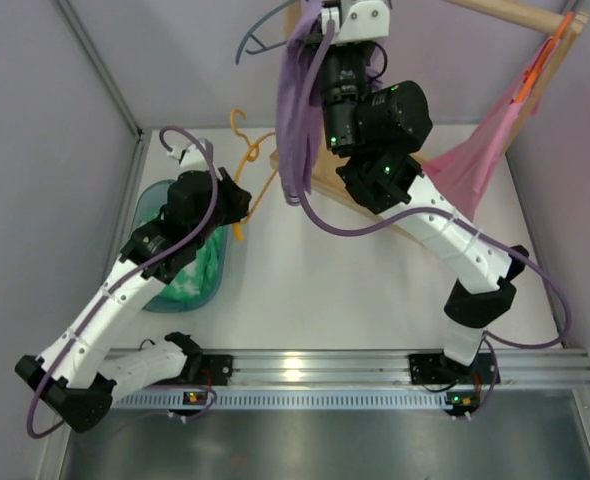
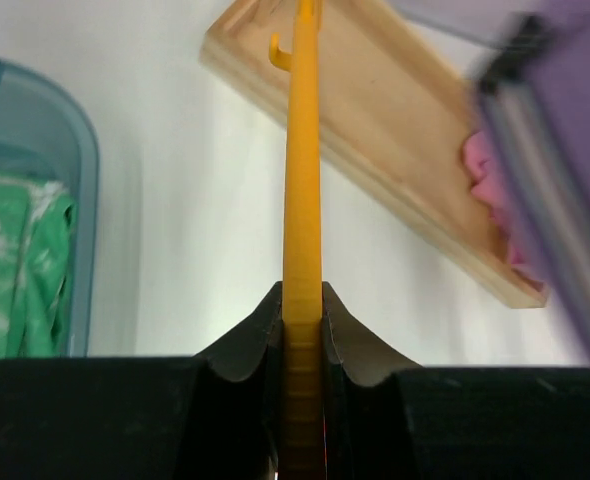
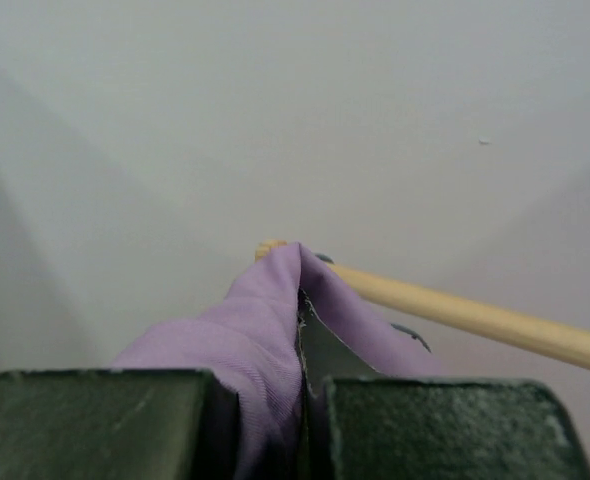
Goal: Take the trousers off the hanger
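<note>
My left gripper [image 1: 239, 212] is shut on the yellow hanger [image 1: 258, 152], which stands edge-on between its jaws in the left wrist view [image 2: 301, 180]. The hanger's hook points to the far side, low over the table. My right gripper [image 1: 318, 22] is raised high at the back and is shut on the lilac trousers [image 1: 296, 110]. They hang down from it in a long narrow fold whose lower end is close beside the hanger's right arm. In the right wrist view the cloth [image 3: 265, 320] is bunched between the jaws of the right gripper [image 3: 303, 395].
A teal basin [image 1: 156, 192] with green-and-white cloth [image 1: 197, 272] sits under my left arm. A wooden rack's base board [image 2: 375, 130] lies behind the hanger. Its rod [image 3: 475, 315] carries a pink garment [image 1: 480, 150] on an orange-red hanger [image 1: 537, 70] and a grey-blue hanger [image 1: 255, 38].
</note>
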Motion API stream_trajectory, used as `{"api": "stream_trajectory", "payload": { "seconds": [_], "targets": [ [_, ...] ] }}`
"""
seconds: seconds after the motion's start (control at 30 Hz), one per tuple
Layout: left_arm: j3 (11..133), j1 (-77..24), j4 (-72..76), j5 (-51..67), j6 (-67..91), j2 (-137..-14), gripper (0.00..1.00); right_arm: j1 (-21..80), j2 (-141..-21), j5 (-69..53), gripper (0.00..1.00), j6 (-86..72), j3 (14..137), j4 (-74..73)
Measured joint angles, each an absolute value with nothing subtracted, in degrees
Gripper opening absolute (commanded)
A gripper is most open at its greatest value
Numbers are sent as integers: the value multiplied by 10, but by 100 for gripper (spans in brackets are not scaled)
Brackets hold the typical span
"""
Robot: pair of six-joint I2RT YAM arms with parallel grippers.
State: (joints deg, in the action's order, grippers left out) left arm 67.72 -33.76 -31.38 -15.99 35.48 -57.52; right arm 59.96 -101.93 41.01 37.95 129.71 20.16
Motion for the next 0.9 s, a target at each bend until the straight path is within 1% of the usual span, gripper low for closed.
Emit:
{"api": "stream_trajectory", "payload": {
  "seconds": [0.1, 0.2, 0.3, 0.4, 0.67, 0.77, 0.9],
  "targets": [
    [662, -337, -350, -189, 376, -578, 0, 601, -1045, 390, 0, 380, 1353, 224],
    [661, -336, -382, -229, 382, -568, 0, 602, -1047, 383, 0, 382, 1363, 243],
    [661, -335, -397, -264, 379, -547, 0, 602, -1039, 371, 0, 376, 1348, 240],
    [675, -334, -420, -305, 367, -526, 0, 602, -1010, 350, 0, 347, 1293, 204],
    [826, -330, -466, -423, 306, -533, 0, 603, -987, 290, 0, 209, 1218, 61],
    [887, -330, -469, -466, 277, -534, 0, 603, -994, 260, 0, 169, 1204, 33],
    [959, -329, -467, -499, 237, -538, 0, 604, -1024, 227, 0, 131, 1204, 36]
  ]
}}
